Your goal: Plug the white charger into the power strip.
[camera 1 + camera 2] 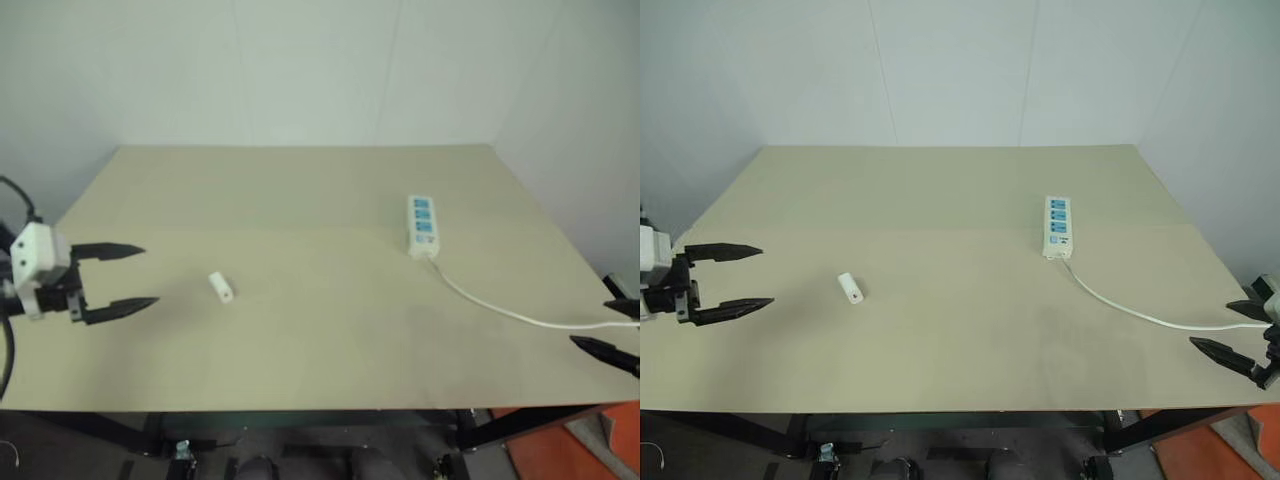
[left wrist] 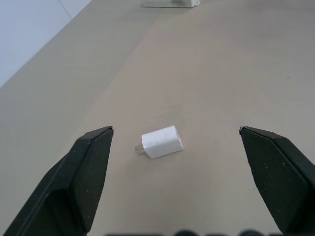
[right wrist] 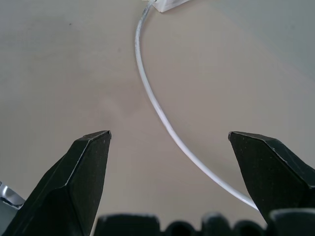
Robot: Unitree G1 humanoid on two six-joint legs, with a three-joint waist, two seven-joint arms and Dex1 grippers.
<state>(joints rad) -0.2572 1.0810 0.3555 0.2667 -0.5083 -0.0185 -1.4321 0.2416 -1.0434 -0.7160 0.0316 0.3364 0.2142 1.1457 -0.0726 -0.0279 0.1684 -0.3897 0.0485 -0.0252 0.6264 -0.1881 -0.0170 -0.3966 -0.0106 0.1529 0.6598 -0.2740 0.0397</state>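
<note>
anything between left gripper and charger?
Nothing: bare table between the left gripper and the charger, seen in the left eye and left wrist views.

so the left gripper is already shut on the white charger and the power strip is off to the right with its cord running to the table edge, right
Not quite. The left gripper is open and holds nothing: the white charger lies loose on the table ahead of its fingers, as the left wrist view shows. The rest stands: the power strip lies off to the right, its cord running to the table edge.

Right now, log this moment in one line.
left claw open, empty | right claw open, empty | white charger lying on table, unplugged | power strip apart from it
</note>
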